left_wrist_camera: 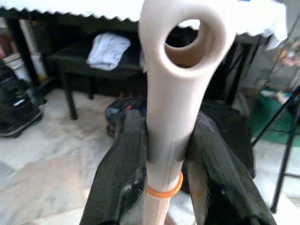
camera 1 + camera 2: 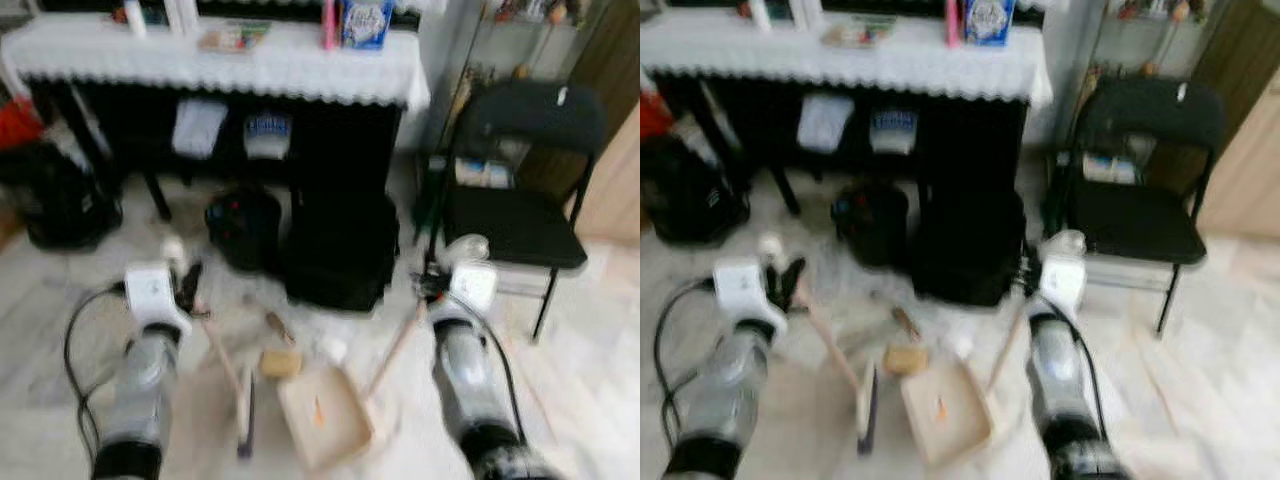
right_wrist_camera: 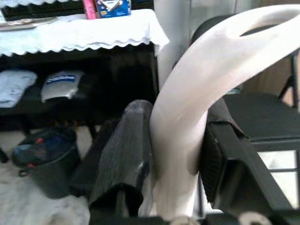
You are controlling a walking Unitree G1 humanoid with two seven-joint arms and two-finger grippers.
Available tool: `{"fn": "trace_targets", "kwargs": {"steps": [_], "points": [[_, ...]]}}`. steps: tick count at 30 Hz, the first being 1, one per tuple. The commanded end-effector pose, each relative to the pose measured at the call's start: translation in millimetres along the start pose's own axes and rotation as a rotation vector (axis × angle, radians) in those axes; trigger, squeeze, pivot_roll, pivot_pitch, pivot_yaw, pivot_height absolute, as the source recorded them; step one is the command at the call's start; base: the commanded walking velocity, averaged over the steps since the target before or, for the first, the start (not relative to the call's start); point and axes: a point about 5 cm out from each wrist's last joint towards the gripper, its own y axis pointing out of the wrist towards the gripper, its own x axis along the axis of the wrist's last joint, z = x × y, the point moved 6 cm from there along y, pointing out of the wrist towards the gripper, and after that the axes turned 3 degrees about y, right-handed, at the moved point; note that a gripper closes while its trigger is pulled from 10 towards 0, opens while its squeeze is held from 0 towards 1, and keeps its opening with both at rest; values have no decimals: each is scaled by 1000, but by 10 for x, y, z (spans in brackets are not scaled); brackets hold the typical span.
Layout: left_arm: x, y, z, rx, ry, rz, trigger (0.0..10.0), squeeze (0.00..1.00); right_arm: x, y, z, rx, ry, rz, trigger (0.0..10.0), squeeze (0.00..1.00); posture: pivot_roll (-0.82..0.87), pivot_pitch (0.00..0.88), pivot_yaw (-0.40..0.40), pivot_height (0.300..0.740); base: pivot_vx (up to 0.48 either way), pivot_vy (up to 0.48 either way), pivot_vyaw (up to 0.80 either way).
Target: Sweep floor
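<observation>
Pale marble floor (image 2: 60,330) runs up to a black table (image 2: 300,140) under a white lace cloth. Before that table the dustpan (image 2: 325,415) lies flat, mouth toward the broom (image 2: 240,400), a tan scrap (image 2: 281,362) between them, placed for scooping. The left gripper (image 1: 164,154) is clamped on the broom's handle; the right gripper (image 3: 176,154) is clamped on the dustpan's curved handle. A chair (image 2: 520,200) stands right of the table. Labels are too blurred to read.

Beige broom handle (image 1: 171,117), beige dustpan (image 2: 322,415), black chair (image 2: 520,190)
</observation>
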Motion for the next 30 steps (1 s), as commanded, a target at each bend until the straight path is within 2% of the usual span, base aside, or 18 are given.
{"fn": "trace_targets", "kwargs": {"steps": [1,8,11,25,30], "points": [[50,-11,79,18,-7,-24,10000,0,110,52,70,19,-5,-39,10000,0,31,0,-22,740,0,0,0],[42,-7,73,17,-14,-19,10000,0,96,54,60,13,7,-30,10000,0,32,0,-22,740,0,0,0],[39,-8,75,18,-15,-18,10000,0,91,59,50,10,10,-25,10000,0,33,0,-23,740,0,288,-788],[45,-8,73,14,-18,-19,10000,0,84,56,62,13,8,-22,10000,0,34,0,-24,740,0,313,0],[39,-13,76,16,-18,-17,10000,0,77,50,76,21,6,-22,10000,0,34,0,-24,740,0,319,-626]]}}
